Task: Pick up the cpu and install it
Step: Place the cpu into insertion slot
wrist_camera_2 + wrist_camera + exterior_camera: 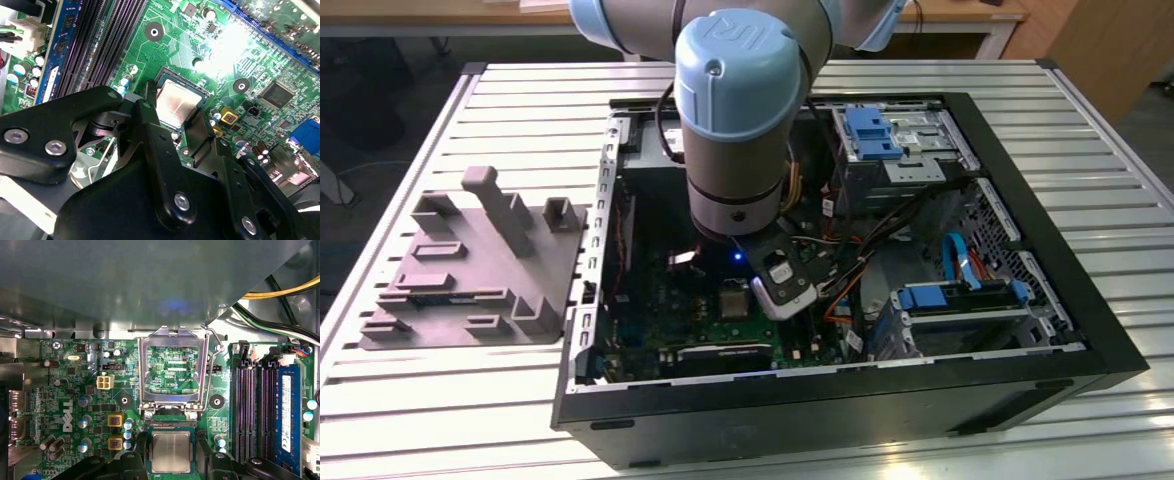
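- Here, the black metal gripper [175, 107] straddles the cpu [171, 452]; whether it clamps it cannot be told.
- The flat, square, silvery cpu lies in the green motherboard [37, 405]'s socket [171, 425].
- Beyond, the hinged steel load frame [172, 335] lies flipped open.

Exterior view: flat, even room light. The bench [440, 400] slats are bright and pale, with no hard shadows on them. Inside the case [854, 410] it's dim. The arm [736, 120] shades the motherboard [707, 320] under it, and there's a small blue glow [738, 257] at the wrist. Second wrist view: a hard white glare patch [225, 42] on the motherboard washes out the green there. The cpu [176, 102] lid has a pinkish sheen. The tool [175, 109] links in front are near-black and show little detail. First wrist view: motherboard evenly lit, cpu lid matte grey, no hotspots. The sheet-metal panel [125, 280] is murky grey with a faint blue reflection.
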Motion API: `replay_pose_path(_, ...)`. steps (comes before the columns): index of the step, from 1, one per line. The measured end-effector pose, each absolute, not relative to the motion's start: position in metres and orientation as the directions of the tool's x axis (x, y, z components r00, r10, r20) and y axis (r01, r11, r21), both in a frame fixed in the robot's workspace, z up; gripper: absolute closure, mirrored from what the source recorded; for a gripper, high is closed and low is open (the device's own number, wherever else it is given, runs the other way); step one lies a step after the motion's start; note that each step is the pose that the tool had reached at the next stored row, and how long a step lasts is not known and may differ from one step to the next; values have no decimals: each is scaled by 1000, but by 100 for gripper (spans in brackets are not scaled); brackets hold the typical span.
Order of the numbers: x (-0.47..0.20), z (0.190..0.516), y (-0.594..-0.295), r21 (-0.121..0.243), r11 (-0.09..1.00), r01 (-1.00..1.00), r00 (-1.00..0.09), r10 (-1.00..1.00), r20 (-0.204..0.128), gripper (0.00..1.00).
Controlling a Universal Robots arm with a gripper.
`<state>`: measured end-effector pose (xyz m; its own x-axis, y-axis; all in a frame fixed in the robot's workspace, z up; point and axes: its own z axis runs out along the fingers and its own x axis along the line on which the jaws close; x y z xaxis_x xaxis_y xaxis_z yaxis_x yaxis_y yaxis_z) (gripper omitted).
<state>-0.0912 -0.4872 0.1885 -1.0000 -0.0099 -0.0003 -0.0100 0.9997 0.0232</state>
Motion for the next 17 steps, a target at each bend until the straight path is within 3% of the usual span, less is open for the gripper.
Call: replay_pose_path(17,-91,189,-487,23,1000,-6,-1000,-6,0,53)
